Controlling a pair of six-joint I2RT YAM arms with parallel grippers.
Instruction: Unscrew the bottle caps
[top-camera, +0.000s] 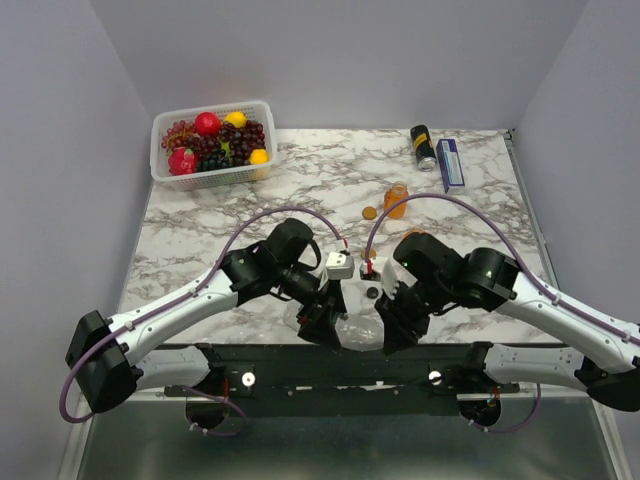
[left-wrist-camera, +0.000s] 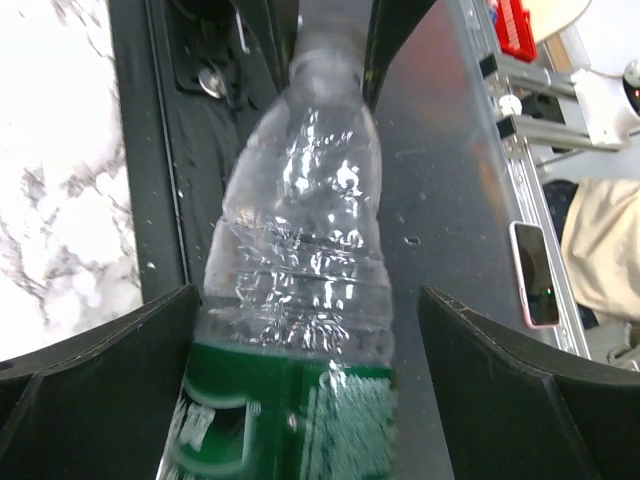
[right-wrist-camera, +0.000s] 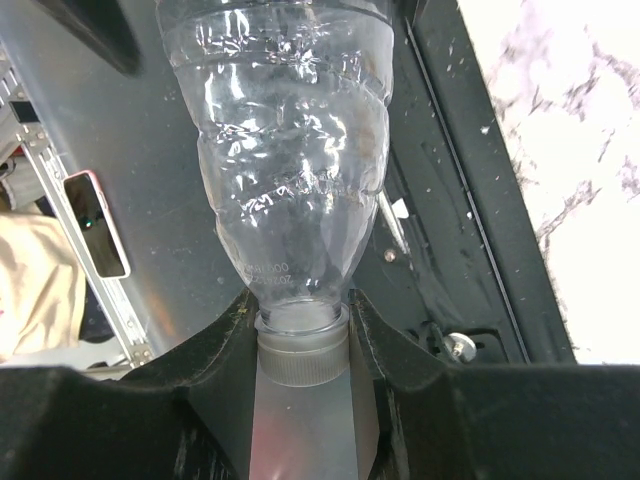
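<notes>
Room lies open across the white marbled worktop (top-camera: 200, 230) beyond me; the black rail (top-camera: 300, 365) along its near edge sits directly beneath. Over that rail my right claw (right-wrist-camera: 300, 310) is clamped tight on the neck of a clear crinkled plastic bottle (right-wrist-camera: 290, 150) with a green label, while my left claw (left-wrist-camera: 305, 300) gapes wide around its body, gripping nothing.

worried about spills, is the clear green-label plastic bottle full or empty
Looks empty: the clear plastic bottle shows no liquid line in either wrist view; its crinkled walls are see-through throughout.
</notes>
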